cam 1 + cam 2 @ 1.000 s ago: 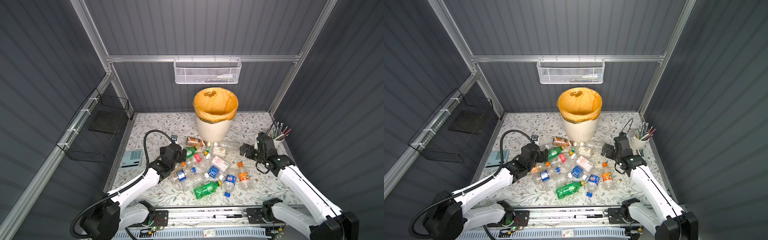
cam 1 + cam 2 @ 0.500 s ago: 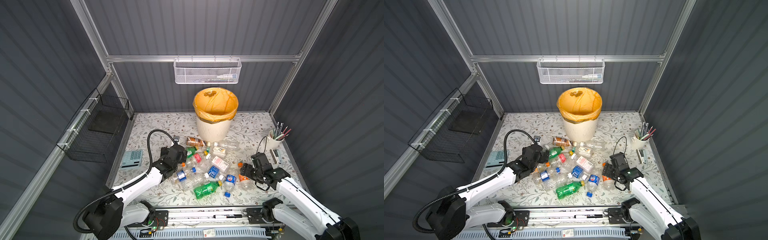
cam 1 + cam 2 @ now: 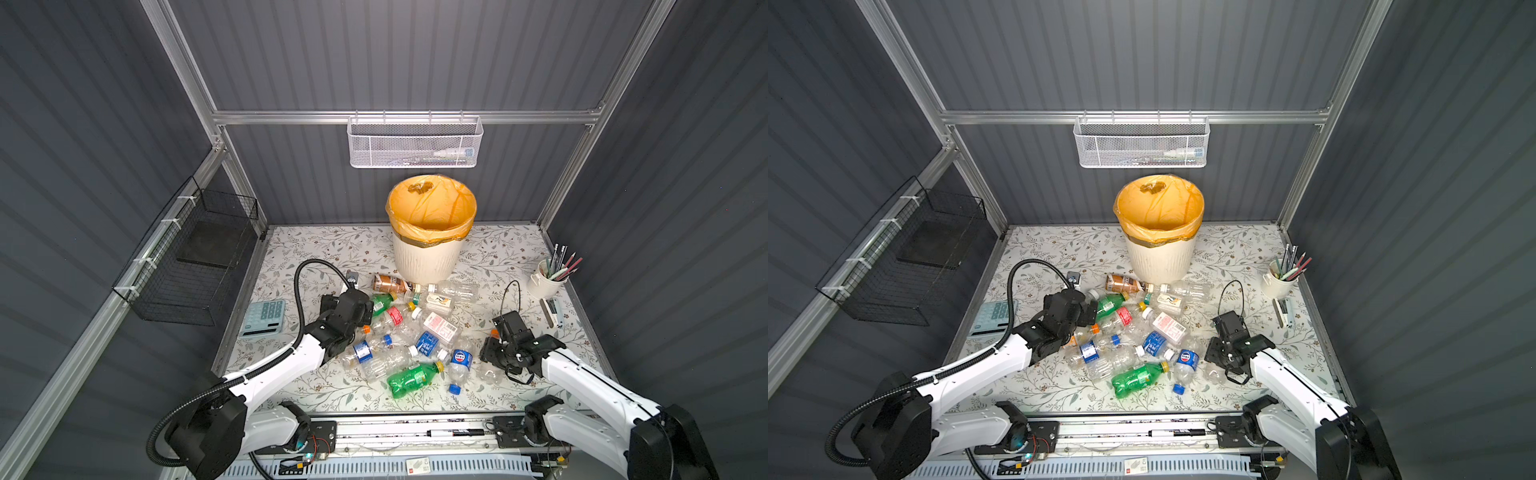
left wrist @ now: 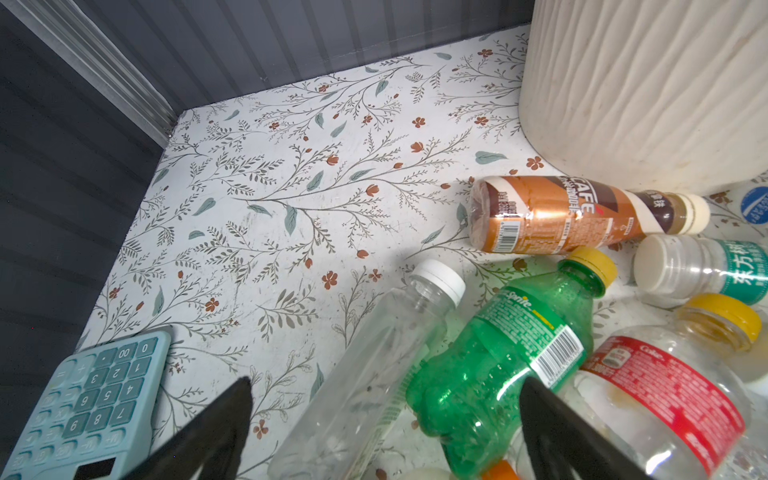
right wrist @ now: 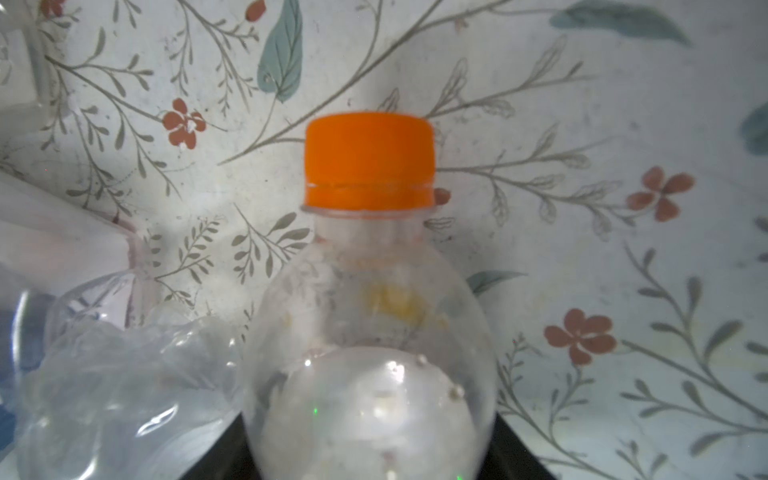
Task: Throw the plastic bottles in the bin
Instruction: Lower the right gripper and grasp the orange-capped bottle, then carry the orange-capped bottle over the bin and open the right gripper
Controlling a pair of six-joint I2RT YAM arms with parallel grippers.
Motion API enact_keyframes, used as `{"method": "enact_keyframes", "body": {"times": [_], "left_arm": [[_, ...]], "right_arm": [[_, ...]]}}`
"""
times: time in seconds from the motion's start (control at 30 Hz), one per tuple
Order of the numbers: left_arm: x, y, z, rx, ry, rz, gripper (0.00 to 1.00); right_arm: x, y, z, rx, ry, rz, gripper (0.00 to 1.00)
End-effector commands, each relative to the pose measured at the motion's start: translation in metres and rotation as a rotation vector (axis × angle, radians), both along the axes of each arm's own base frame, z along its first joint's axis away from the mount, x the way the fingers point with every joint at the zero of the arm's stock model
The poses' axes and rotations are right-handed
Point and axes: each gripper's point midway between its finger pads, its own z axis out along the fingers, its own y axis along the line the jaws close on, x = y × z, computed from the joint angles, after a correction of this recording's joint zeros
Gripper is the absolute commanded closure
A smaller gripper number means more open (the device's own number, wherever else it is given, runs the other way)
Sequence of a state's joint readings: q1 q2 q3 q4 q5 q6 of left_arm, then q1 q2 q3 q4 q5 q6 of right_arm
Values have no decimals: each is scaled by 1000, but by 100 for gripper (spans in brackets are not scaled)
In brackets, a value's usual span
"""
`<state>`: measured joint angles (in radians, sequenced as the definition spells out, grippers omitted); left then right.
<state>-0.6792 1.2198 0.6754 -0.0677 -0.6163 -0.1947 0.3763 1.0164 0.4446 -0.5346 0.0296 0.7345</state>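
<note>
**Jaws: right pair pinched on the orange-capped bottle (image 5: 368,291), left pair spread wide and empty**

In the right wrist view the right gripper (image 5: 370,457) has a black finger flush against each side of that bottle's clear belly. The bottle lies on its side on the flowered table (image 3: 332,249), cap pointing away from the wrist. A crumpled clear bottle (image 5: 124,374) touches it on one side. In a top view this gripper (image 3: 490,359) sits low at the right edge of the heap.

The left gripper (image 4: 384,384) holds nothing. Its wide jaws straddle two things at once, a clear white-capped bottle (image 4: 415,299) and the base of a green Sprite bottle (image 4: 507,353), at the heap's left edge.

The plastic bottles (image 3: 415,332) lie scattered just in front of the bin (image 3: 428,257). The bin stands upright at the back centre, and only its orange-yellow liner shows inside.

I judge this to be the grasp of an early pick, with nearly the whole heap left to clear. The right arm's next move calls for a straight lift that frees the bottle from its crumpled neighbour. It then has to rise above the bin's rim, which stands well above the heap, and release over the opening. A round, slick belly may slip from the grip. The left arm should settle on one bottle before closing.
</note>
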Motion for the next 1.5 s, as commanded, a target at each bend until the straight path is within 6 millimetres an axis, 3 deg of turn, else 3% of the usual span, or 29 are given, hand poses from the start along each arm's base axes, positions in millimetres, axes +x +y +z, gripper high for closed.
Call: {"method": "enact_keyframes", "body": {"times": [0.0, 0.1, 0.17, 0.37, 0.43, 0.53, 0.63, 0.73, 0.83, 0.9, 0.93, 0.97, 1.07, 1.2, 1.3, 1.47], "left_arm": [[-1, 5, 5, 0, -13, 30, 0], [-2, 9, 5, 2, -17, 47, 0], [-2, 11, 5, 5, -18, 56, 0], [-2, 9, 4, 6, -10, 45, 0], [-2, 7, 5, 2, -12, 37, 0], [-2, 5, 6, -1, -13, 24, 0], [-3, 3, 9, -8, -21, 15, 0], [-3, -1, 10, -28, -28, 2, 0], [-4, -5, 9, -37, -22, -9, 0], [-4, -6, 9, -29, -15, -14, 0], [-4, -6, 10, -23, -13, -17, 0], [-5, -6, 11, -19, -15, -19, 0], [-9, -4, 15, -7, -25, -19, 0], [-16, -10, 21, 7, -50, -56, 0], [-23, -24, 24, 39, -57, -120, 0], [-44, -67, 29, 121, -52, -307, 0]], "right_arm": [[5, -2, 2, -16, -31, -5, 47], [23, -2, 32, -27, -146, 17, 48], [44, -8, 76, -62, -289, 38, 48], [92, -54, 276, -111, -839, -78, 54], [103, -59, 338, -103, -1013, -102, 54], [129, -41, 406, -20, -1158, -50, 53], [174, -8, 439, 121, -1189, 39, 53], [229, 42, 435, 188, -1129, 164, 52], [277, 102, 409, 230, -959, 335, 44], [299, 117, 390, 224, -844, 363, 28], [308, 116, 387, 208, -823, 339, 4], [314, 112, 387, 191, -826, 314, 1], [311, 100, 398, 162, -893, 255, 1], [282, 74, 407, 101, -1002, 190, 1], [256, 56, 392, 49, -994, 167, 1], [210, 16, 338, -24, -925, 91, 1]]}}
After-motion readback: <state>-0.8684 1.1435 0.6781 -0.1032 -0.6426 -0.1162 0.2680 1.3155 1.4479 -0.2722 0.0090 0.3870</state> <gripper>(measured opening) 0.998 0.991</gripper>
